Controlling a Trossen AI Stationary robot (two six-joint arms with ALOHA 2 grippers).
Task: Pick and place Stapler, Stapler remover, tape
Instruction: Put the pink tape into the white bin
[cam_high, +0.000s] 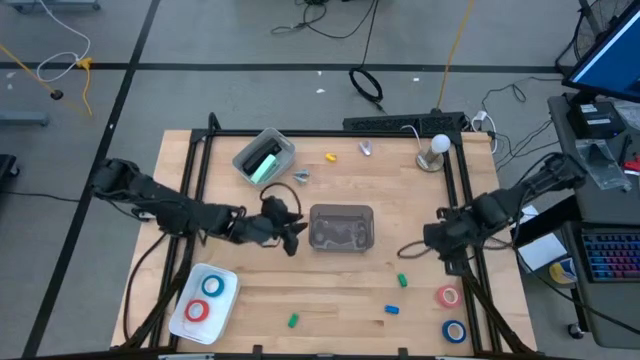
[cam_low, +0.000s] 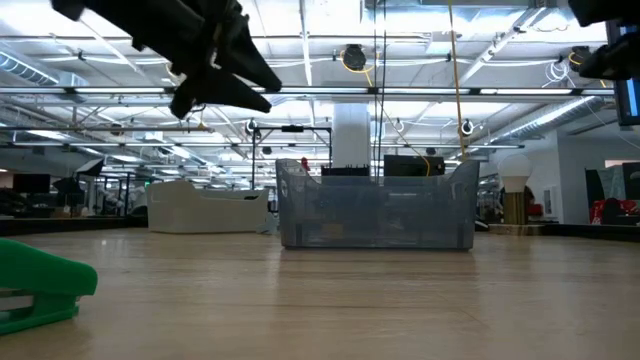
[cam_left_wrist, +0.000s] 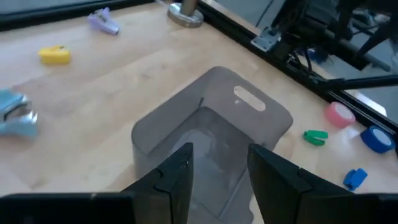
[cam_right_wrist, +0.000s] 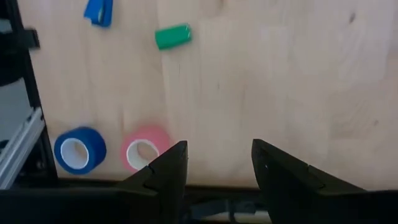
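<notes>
1. High view: the left gripper (cam_high: 293, 238) hangs just beside the left wall of a clear plastic bin (cam_high: 342, 227) at the table's centre, while the right gripper (cam_high: 432, 240) waits near the table's right edge. The mint-green stapler (cam_high: 262, 164) lies in a grey tray (cam_high: 264, 157) toward the far left. A blue tape ring (cam_high: 213, 286) and a red tape ring (cam_high: 197, 310) sit on a white plate (cam_high: 204, 301) at the near left; a pink tape ring (cam_high: 447, 296) and a second blue tape ring (cam_high: 454, 330) lie on the wood at the near right. One stapler remover (cam_high: 300, 176) lies near the tray, another (cam_high: 366, 149) farther back.

2. Low view: the left gripper (cam_low: 225, 70) hovers above the table, left of the clear bin (cam_low: 375, 205); a green clip-like piece (cam_low: 40, 285) fills the near left corner.

3. Left wrist view: the left gripper's fingers (cam_left_wrist: 177, 177) stand apart, empty, just short of the bin, pointing toward it.

4. Right wrist view: the right gripper's fingers (cam_right_wrist: 171, 171) are spread, holding nothing, just beside the pink ring (cam_right_wrist: 144, 149), with the blue ring (cam_right_wrist: 79, 149) next to it.
</notes>
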